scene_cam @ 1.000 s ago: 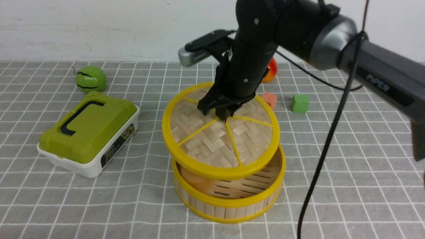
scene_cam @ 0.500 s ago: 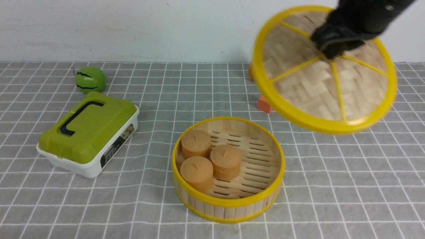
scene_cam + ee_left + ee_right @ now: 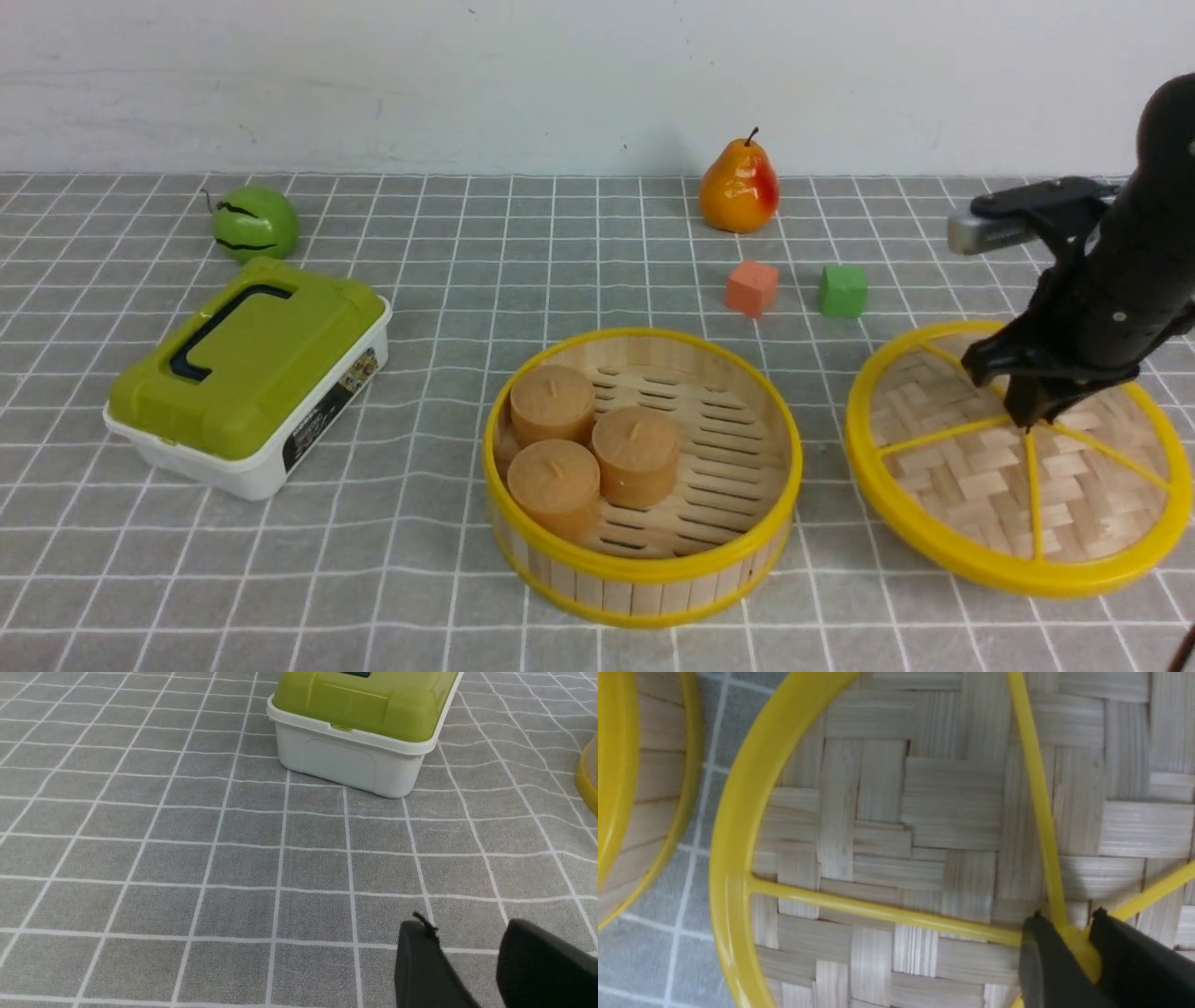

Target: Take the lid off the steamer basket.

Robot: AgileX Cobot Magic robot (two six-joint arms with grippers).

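Pinching the lid's (image 3: 971, 485) yellow centre knob (image 3: 1078, 947) between nearly closed jaws, the right gripper (image 3: 1027, 411) holds the disc tilted close to the worktop's right edge, near the steamer basket (image 3: 644, 579) but not touching it. The basket sits uncovered at the middle of the near edge, with three tan cylinders (image 3: 597, 448) inside. The left gripper (image 3: 467, 938) hangs over the checked cloth (image 3: 233, 858), jaws parted, gripping nothing.

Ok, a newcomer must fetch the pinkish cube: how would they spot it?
Find the open steamer basket mid-table. Just behind it, short of the pear, sit two small cubes; take the salmon-pink cube on the left, not the green cube.
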